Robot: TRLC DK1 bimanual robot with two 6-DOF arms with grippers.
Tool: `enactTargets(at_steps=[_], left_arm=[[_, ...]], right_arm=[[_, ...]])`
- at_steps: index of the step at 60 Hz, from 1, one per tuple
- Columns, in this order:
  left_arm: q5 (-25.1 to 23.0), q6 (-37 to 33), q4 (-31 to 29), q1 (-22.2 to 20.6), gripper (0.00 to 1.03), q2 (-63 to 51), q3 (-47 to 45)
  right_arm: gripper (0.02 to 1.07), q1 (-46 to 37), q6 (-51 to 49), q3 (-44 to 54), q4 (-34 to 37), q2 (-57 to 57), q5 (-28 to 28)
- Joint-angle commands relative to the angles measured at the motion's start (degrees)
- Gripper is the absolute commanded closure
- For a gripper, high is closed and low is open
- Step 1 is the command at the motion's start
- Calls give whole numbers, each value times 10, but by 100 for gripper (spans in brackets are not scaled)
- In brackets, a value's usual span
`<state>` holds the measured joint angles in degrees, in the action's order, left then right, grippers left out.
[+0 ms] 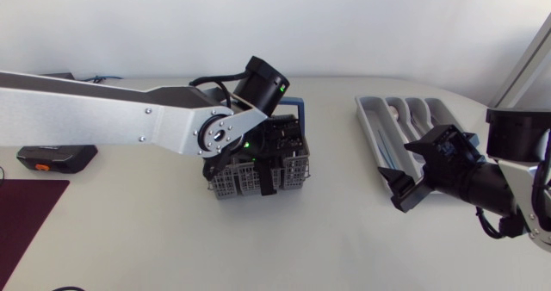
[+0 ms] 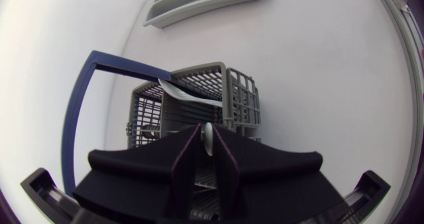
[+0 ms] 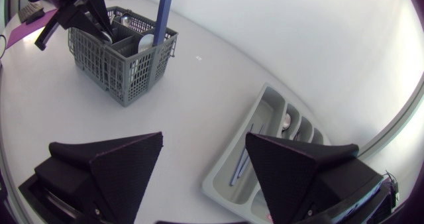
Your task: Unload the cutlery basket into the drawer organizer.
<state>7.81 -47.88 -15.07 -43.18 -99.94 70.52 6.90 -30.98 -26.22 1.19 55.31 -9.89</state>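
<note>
The left gripper (image 2: 207, 144) reaches down into the cutlery basket (image 2: 242, 95), its fingers pinched on a pale utensil handle (image 2: 208, 132), probably to lift it out; the right gripper (image 3: 202, 151) hangs spread wide above the drawer organizer (image 3: 260, 99), seemingly ready to receive.

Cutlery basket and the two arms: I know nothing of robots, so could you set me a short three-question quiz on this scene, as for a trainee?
1. True or false: the matte black right gripper is shut on a fork.
2. The grey plastic mesh cutlery basket has a handle of which colour? A red, B blue, C yellow.
3. Which arm's gripper is down in the basket, fingers closed on a thin silver cutlery piece?
Key: 1 false, its fingers stand wide open beside the pale grey plastic drawer organizer; 2 B; 3 the left gripper.
</note>
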Motion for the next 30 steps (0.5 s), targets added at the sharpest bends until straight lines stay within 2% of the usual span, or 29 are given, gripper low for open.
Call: enactTargets(at_steps=[1, 30], left_arm=[[1, -10, -7, -2, 100, -10, 17], [-1, 23, -76, -4, 100, 155, 25]], right_arm=[[17, -3, -11, 17, -6, -10, -4], [17, 38, 6, 13, 46, -82, -4]])
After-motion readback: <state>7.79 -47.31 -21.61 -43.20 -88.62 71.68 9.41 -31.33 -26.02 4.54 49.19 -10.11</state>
